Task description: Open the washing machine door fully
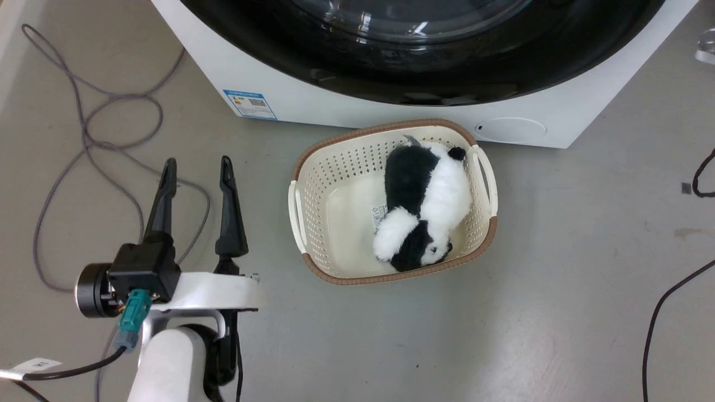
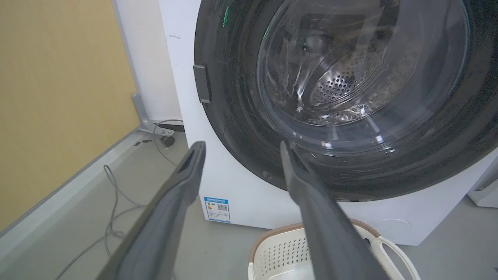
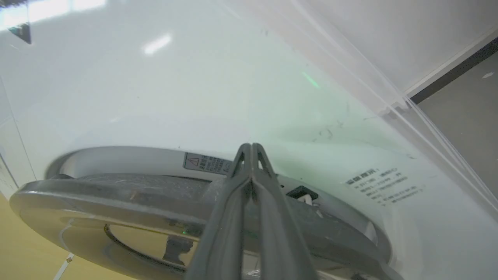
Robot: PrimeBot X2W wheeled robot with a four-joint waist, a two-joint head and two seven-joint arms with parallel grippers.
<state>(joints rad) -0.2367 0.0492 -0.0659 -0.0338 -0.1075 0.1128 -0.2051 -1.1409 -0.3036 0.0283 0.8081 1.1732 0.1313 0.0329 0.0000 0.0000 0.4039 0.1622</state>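
Grey floor (image 1: 558, 290) lay before a white washing machine (image 1: 335, 106). The right gripper (image 3: 251, 146) had its fingers pressed together on nothing, tips at the rim of the washing machine door (image 3: 116, 194), which seemed barely ajar. The left gripper (image 1: 198, 162) was spread and empty, with the door well ahead of its fingertips. The full swing was not yet done.

A basket (image 1: 335, 167) before the washing machine (image 1: 313, 100) — plush toy (image 1: 424, 201) inside.

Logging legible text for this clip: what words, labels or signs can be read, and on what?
Nothing reads clearly.
Blue label on the washer: too small.
Warning sticker with a triangle sign, by the door: blurred.
Grey print on the washer panel: blurred.
Tag in the basket: too small.
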